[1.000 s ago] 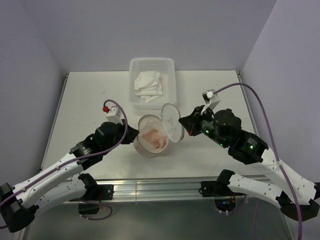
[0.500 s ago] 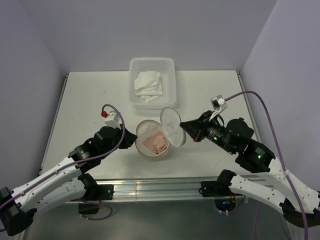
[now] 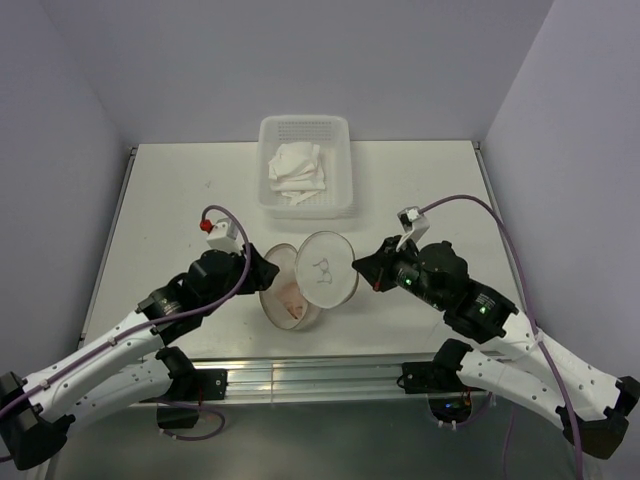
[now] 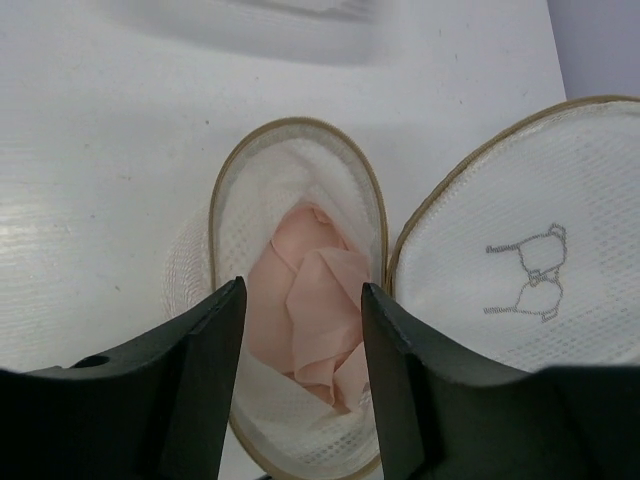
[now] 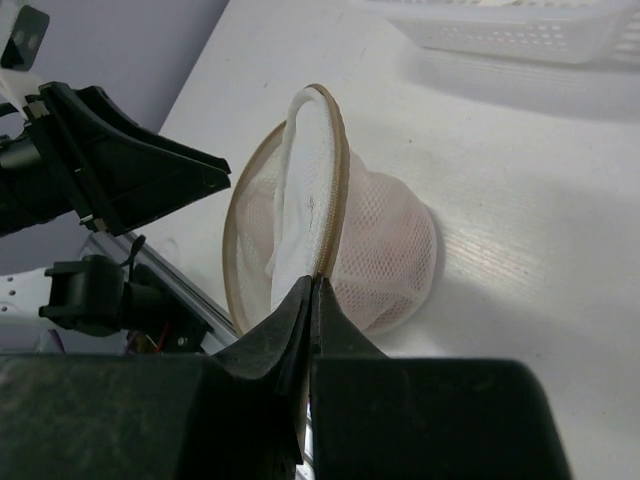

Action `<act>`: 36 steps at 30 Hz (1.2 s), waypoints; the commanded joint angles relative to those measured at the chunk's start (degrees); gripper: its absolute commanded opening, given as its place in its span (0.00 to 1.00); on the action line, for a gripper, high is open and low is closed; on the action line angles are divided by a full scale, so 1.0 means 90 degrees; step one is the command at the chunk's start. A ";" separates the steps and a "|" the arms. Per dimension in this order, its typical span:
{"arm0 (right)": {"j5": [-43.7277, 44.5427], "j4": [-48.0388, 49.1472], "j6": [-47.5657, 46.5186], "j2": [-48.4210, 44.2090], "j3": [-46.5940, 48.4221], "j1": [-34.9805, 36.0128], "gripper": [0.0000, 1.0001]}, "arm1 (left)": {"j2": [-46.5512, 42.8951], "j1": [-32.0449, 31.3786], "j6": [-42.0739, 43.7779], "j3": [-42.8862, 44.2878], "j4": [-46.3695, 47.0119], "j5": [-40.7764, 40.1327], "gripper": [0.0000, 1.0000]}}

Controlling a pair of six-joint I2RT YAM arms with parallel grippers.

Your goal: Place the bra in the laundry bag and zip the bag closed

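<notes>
While the right gripper (image 5: 312, 290) pinches the laundry bag (image 5: 392, 250) by its lid rim, the left gripper (image 4: 302, 290) stands released. The bra (image 4: 322, 272) lies inside.

We see our left end effector (image 4: 302, 292) with fingers parted above the open laundry bag (image 4: 213, 200) on the white worktop (image 4: 100, 150). The crumpled pink bra (image 4: 320, 335) lies inside, and the round lid (image 4: 500, 190) stands just right.

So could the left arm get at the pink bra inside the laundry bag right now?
Probably yes: the left end effector hangs open right at the mouth of the laundry bag, and the right end effector pinches the lid aside, leaving the pink bra uncovered.
</notes>
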 commanded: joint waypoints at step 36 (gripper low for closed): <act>0.0936 0.0362 0.0169 -0.0723 -0.1099 -0.0608 0.67 | 0.4728 0.1811 0.2022 0.4669 0.1802 -0.0076 0.50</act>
